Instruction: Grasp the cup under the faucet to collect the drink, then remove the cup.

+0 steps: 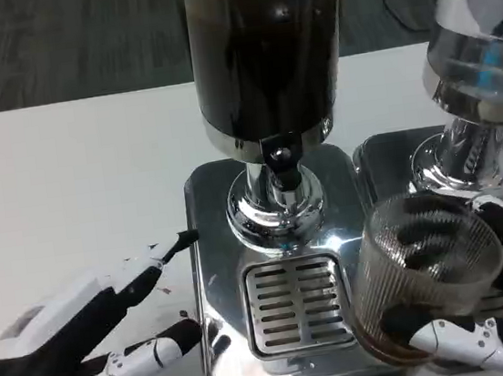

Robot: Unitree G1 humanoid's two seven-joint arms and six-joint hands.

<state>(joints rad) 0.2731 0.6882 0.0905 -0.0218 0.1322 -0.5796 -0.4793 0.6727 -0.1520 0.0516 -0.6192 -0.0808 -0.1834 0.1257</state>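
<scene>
A clear ribbed cup [425, 275] with a little brown drink in its bottom is gripped by my right hand [486, 306], tilted, to the right of the drip grate [295, 305]. The dark drink dispenser [264, 49] stands on a chrome base [211, 248], its faucet [278, 159] above the grate. My left hand [96, 340] is held open above the table just left of the base, fingers pointing toward it and holding nothing.
A second dispenser with a clear tank [477, 41] stands at the right on its own chrome base [386, 158], close behind the cup. White table [68, 192] stretches left and back. A few brown drops dot the table near my left fingers.
</scene>
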